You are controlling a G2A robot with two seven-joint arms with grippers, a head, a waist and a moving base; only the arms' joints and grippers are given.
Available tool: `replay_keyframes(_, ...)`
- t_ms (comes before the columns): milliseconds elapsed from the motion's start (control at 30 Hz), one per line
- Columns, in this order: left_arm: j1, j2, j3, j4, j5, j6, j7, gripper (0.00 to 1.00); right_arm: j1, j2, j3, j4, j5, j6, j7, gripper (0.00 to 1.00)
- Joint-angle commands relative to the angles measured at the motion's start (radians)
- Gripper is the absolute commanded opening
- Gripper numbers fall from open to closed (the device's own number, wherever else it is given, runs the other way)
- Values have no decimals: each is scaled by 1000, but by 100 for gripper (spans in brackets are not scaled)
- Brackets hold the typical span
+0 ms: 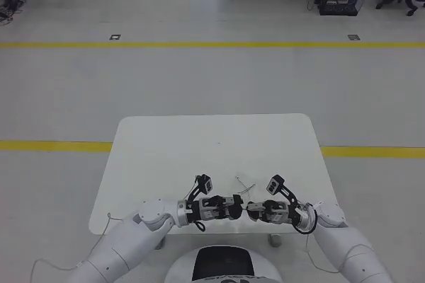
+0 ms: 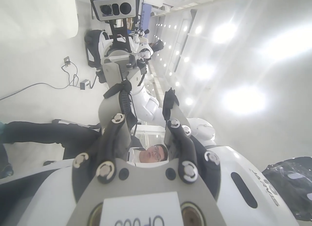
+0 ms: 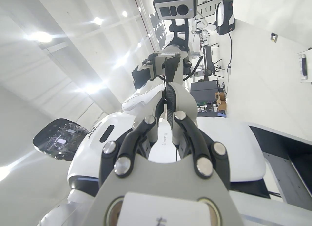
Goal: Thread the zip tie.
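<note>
Over the near part of the white table (image 1: 212, 141) my two grippers face each other tip to tip. My right gripper (image 3: 167, 90) is shut on a thin dark zip tie (image 3: 166, 84); in the top view the zip tie's (image 1: 246, 188) free strand sticks out just beyond the grippers. My left gripper (image 2: 146, 93) is partly open, its fingers closing. One of those fingers (image 3: 170, 68) lies right against the strand, the other (image 3: 137, 77) stands well off it. In the top view the left gripper (image 1: 236, 208) and the right gripper (image 1: 251, 210) nearly touch.
The tabletop beyond the grippers is bare white. The table's front edge (image 1: 198, 232) runs right under both wrists. Yellow floor lines (image 1: 49, 146) cross behind the table.
</note>
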State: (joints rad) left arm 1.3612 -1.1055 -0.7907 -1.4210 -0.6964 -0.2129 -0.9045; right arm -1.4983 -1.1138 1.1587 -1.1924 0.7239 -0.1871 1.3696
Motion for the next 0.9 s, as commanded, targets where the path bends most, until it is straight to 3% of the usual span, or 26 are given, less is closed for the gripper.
replay_keyframes(0,1,2,0,-5,12,-3,-3,26,-1,1,-2,-1,-8,1,-6,0)
replay_keyframes(567,3,12,7,-29,89,9,19,23,-8,10,0,-12,-49,-27,-43,0)
replay_keyframes(867,0,14,18,-34,112,18,26,16,-9,11,-9,-22,-49,-44,-37,0)
